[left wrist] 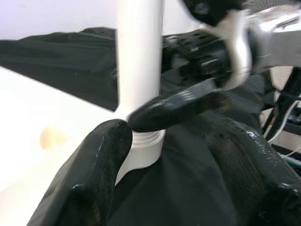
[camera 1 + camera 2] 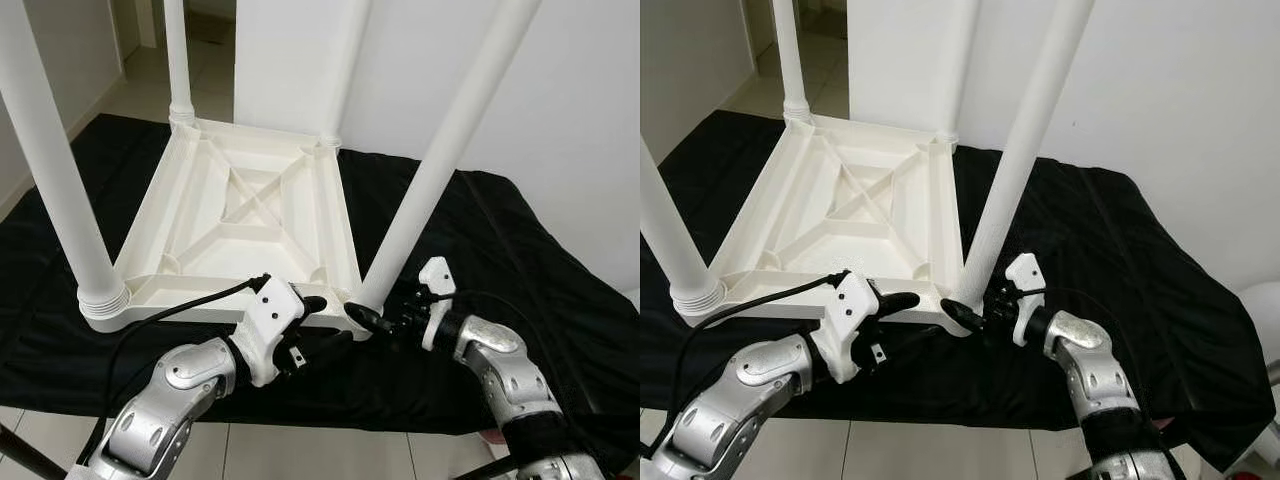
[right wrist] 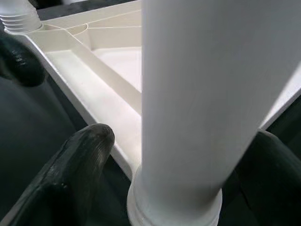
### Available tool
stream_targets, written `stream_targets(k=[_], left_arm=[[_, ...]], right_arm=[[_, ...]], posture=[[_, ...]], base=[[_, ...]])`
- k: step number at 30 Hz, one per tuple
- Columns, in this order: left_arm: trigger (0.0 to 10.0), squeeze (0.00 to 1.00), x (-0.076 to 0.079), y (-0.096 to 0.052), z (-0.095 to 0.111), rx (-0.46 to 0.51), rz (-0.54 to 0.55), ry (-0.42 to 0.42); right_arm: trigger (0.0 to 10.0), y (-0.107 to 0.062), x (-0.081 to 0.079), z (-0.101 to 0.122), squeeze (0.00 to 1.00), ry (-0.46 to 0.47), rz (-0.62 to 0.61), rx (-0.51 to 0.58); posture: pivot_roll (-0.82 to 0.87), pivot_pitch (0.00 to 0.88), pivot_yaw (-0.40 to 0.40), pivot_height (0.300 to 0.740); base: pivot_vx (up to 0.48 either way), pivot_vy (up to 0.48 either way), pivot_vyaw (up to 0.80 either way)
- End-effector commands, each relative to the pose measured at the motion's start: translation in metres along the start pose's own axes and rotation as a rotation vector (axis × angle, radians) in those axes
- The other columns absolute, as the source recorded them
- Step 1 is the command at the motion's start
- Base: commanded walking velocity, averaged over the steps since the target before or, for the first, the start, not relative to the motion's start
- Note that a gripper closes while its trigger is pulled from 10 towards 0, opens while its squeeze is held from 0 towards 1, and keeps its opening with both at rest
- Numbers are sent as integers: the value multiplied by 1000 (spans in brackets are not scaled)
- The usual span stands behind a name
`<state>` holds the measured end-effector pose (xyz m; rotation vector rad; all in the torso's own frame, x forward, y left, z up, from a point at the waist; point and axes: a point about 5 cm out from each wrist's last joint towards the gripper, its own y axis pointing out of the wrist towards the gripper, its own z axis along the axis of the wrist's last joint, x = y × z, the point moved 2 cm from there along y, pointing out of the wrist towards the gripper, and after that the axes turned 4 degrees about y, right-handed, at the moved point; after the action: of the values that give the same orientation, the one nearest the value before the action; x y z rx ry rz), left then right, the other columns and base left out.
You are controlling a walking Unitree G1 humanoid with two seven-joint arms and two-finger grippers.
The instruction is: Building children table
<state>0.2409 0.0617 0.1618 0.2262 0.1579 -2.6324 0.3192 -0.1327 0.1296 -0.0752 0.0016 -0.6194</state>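
Observation:
A white plastic children's table lies upside down on a black cloth, its four legs pointing up. The near-right leg stands in its corner socket. My right gripper is open at that leg's base, and in the right wrist view the leg stands between the two fingers, with a gap on one side. My left gripper is open at the table's front edge, just left of the same corner. Its wrist view shows the leg base and a right-gripper finger ahead.
The near-left leg rises close to my left arm, with two far legs behind. A black cable loops off the left wrist. White wall stands at right, tile floor beyond, and the cloth's front edge hangs near me.

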Motion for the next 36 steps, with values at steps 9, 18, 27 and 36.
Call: stream_targets(k=[9,18,27,36], left_arm=[[10000,0,8,1,5,7,-78,-7],[10000,0,6,3,6,5,-82,-6],[10000,0,7,4,6,-2,-98,-3],[10000,0,7,6,5,-5,-103,0]], right_arm=[[8039,23,7,-9,0,-22,15,-42],[0,16,1,-19,0,27,33,-49],[10000,10,-6,-25,0,48,-14,-16],[10000,14,-4,-19,0,76,-287,2]], posture=[[37,0,-129,740],[28,0,-124,740],[24,0,-120,740],[22,0,-130,740]], base=[[0,0,0],[0,0,0],[0,0,0],[0,0,0]])
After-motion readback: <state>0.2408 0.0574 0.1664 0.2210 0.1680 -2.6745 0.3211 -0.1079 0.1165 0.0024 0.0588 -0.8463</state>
